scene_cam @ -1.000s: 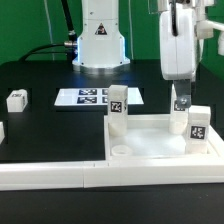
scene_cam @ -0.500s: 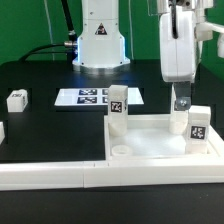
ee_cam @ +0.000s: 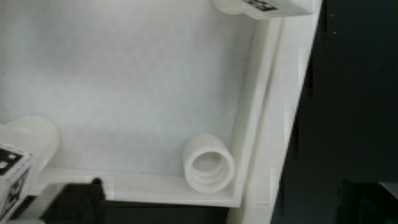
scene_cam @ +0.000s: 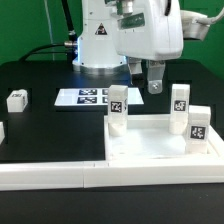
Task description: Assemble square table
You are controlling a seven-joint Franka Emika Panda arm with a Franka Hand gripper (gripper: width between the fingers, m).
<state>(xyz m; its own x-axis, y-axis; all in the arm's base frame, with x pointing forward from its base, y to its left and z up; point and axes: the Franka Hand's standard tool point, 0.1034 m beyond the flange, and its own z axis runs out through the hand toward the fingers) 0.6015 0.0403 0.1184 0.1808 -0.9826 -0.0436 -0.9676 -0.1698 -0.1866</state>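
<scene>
1. Previously, the gripper [scene_cam: 155,88] hung over the far corner of the tabletop [scene_cam: 150,146] on the exterior view's right; it had since swung away toward the exterior view's left, above the black table [scene_cam: 40,135] behind the top.
2. A leg [scene_cam: 180,98] now stood revealed in that far corner, upright like the two other legs [scene_cam: 118,104] [scene_cam: 198,124].
3. The fingers [scene_cam: 148,86] hung pointing down, empty and touching nothing; they were wide open.
4. The wrist view showed the top's floor and an empty corner socket [ee_cam: 210,163].
5. A spare leg [scene_cam: 16,99] lay apart, near the marker board [scene_cam: 84,96].
</scene>
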